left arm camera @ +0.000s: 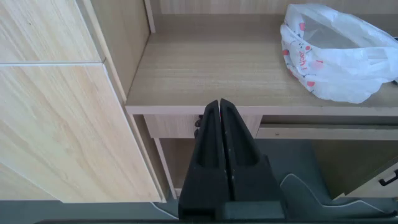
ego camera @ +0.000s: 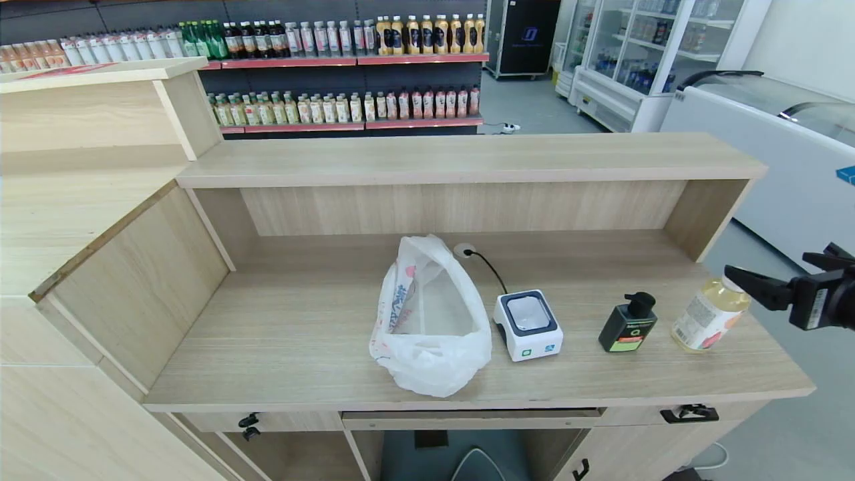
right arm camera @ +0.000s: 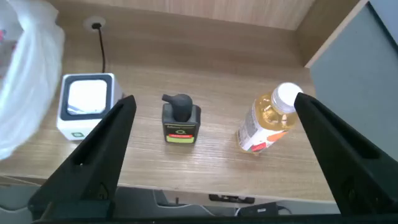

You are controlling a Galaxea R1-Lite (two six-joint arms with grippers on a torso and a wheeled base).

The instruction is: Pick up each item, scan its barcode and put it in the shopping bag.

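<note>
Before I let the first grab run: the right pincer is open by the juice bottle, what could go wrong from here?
1. The juice bottle stands upright near the right end of the counter; a nudge from the open right pincer could topple it off.
2. The pump bottle stands close beside it and might get knocked.
3. The shopping bag slumps, so a dropped item may miss its mouth.
</note>
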